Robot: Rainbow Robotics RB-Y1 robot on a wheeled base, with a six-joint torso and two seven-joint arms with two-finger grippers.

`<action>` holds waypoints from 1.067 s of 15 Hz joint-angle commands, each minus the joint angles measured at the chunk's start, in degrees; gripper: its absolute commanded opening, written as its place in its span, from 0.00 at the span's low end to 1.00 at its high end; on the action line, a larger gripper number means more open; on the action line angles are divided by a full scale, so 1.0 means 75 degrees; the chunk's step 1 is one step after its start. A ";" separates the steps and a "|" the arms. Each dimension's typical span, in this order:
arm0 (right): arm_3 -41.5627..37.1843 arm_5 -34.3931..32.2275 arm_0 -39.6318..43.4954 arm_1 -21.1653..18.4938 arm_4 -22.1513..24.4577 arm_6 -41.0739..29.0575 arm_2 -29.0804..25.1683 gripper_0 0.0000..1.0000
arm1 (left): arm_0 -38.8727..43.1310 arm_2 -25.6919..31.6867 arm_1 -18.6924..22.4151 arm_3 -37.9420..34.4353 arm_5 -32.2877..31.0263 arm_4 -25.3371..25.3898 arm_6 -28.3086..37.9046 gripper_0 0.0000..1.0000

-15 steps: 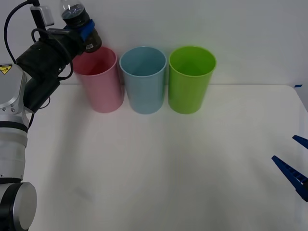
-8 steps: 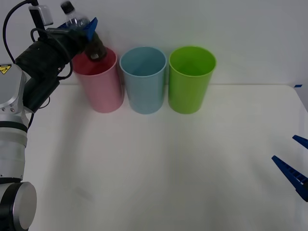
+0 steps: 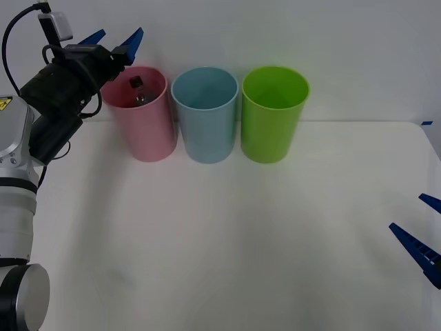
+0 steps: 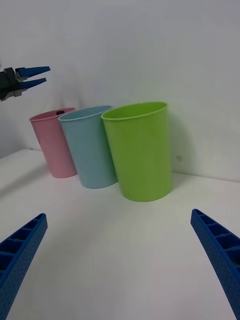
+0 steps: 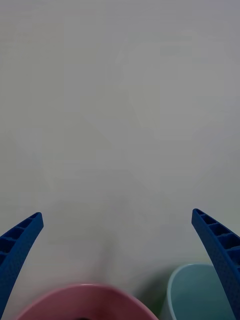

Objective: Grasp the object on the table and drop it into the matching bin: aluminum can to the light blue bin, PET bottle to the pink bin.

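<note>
The PET bottle lies inside the pink bin, with its black cap and clear body showing below the rim. My left gripper hovers open just above that bin's back-left rim, nothing between its fingers. Its wrist view shows the open left gripper over the pink bin, with the light blue bin beside it. The light blue bin stands immediately right of the pink one. My right gripper waits open at the table's right edge. From the right wrist, the open right gripper faces the pink bin, light blue bin and left gripper.
A lime green bin closes the row on the right. The three bins stand side by side at the back of the white table, against a pale wall.
One second ago my left gripper held the bottle above the pink bin. Its fingers have since opened and the bottle has dropped into the bin. The right arm has not moved.
</note>
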 commanded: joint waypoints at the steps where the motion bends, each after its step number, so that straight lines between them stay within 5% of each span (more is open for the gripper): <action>1: 0.0000 0.0000 0.0000 0.0000 0.0000 0.0000 0.0000 1.00 | 0.0219 -0.0002 0.0271 -0.0005 -0.0311 0.0527 -0.0089 1.00; 9: 0.0000 0.0000 0.0000 0.0000 0.0000 0.0000 0.0000 1.00 | 0.2223 -0.0412 0.1607 -0.1305 -0.0592 0.2929 -0.0311 1.00; 16: 0.0000 0.0000 0.0000 0.0000 0.0000 0.0000 0.0000 1.00 | 0.4227 0.0526 0.1865 -0.2595 -0.1072 0.3539 -0.0663 1.00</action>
